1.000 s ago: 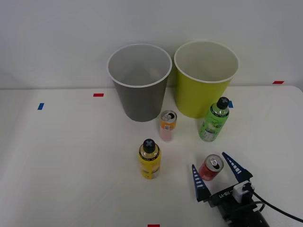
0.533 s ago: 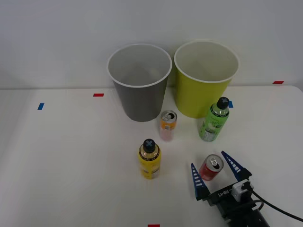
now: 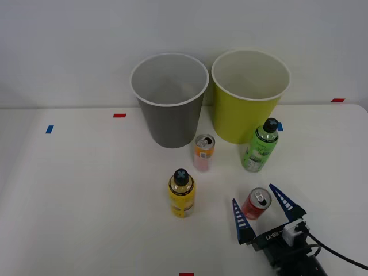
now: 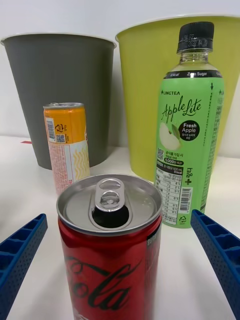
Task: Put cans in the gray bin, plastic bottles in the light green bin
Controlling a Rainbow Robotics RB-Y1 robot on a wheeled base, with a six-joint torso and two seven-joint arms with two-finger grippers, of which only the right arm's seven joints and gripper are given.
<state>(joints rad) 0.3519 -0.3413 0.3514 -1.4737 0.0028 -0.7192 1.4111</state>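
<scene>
A short red can stands upright at the front right, between the open blue fingers of my right gripper, which do not touch it. The orange and pink can stands in front of the gray bin. A tall green bottle stands before the light green bin. The stubby yellow bottle stands to the red can's left.
Both bins stand side by side at the table's back, against a white wall. Small red and blue tape marks dot the white table. A black cable trails from my wrist at the front right.
My right gripper has stayed in place around the red can. Everything else stays still.
</scene>
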